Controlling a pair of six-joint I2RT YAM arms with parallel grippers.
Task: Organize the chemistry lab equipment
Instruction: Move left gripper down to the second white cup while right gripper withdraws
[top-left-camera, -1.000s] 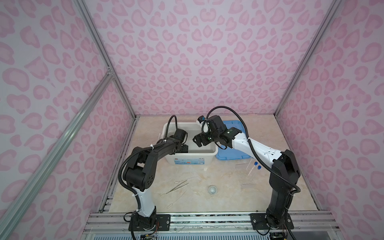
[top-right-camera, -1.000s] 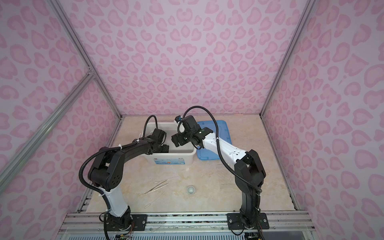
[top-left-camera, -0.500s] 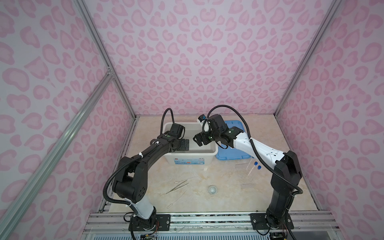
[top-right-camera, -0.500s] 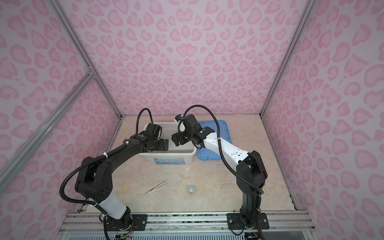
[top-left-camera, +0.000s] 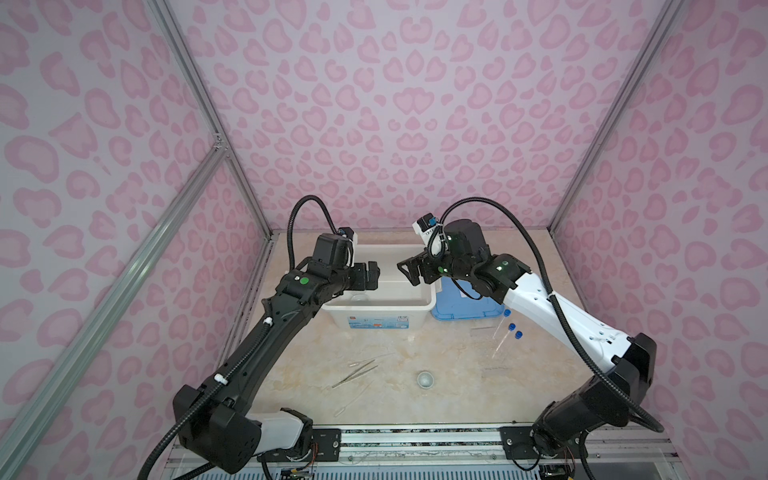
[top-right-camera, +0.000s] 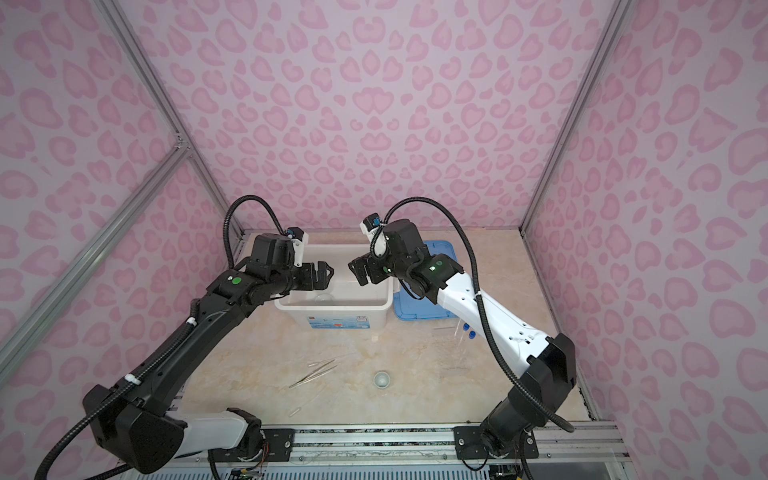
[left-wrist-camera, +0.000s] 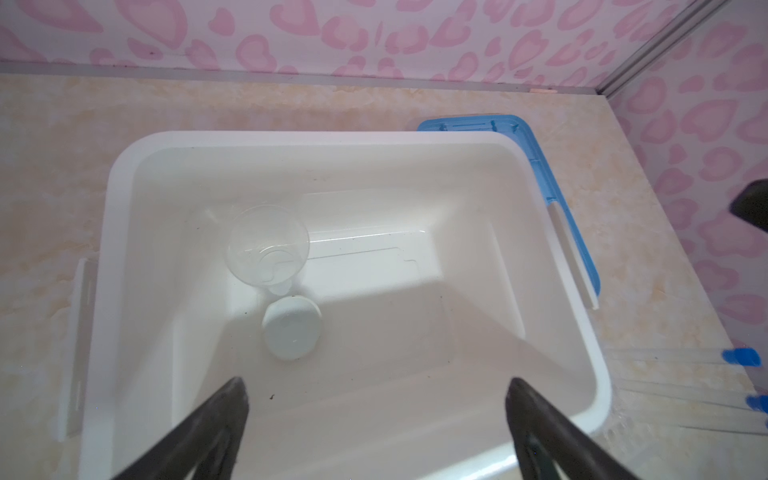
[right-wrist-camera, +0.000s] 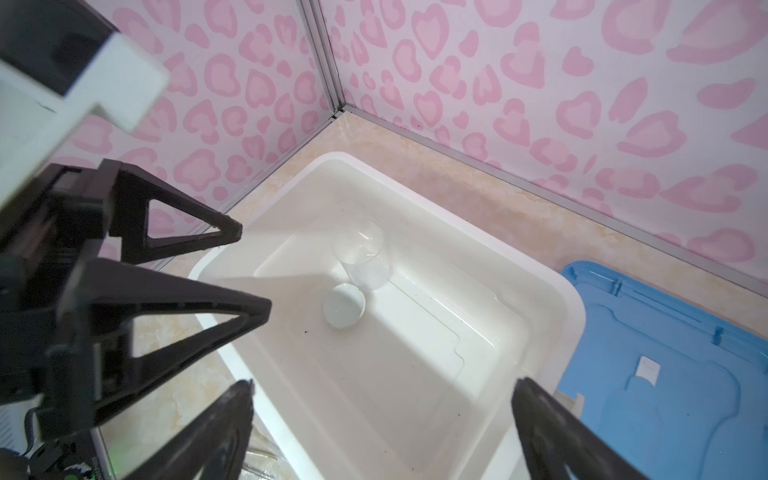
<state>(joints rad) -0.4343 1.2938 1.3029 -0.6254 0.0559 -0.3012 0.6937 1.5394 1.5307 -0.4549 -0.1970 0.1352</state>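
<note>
Both grippers hang over the white bin (top-left-camera: 376, 306). The left gripper (top-left-camera: 372, 274) has its jaws wide apart and holds nothing, and the right gripper (top-left-camera: 405, 270) is spread in the same way and also empty. Their tips face each other over the bin.

Inside the bin a clear beaker (left-wrist-camera: 268, 245) seems to stand mouth up, but its walls are hard to make out against the white floor. A small round dish (left-wrist-camera: 292, 328) lies just beside it. In both top views the left arm covers most of these two things.

A blue lid (top-left-camera: 457, 307) lies flat against the bin's short side, partly under the right arm.

On the bench (top-left-camera: 415, 345) off the bin's labelled side lie thin tweezers (top-left-camera: 355, 374), slanted to that side, with a faint clear dropper (top-left-camera: 353, 399) farther out and a second dish (top-left-camera: 426, 379) apart from them. Clear tubes (top-left-camera: 498, 343) lie with their blue-capped ends farther from the bin. Their bodies almost vanish, so I cannot count them.
</note>
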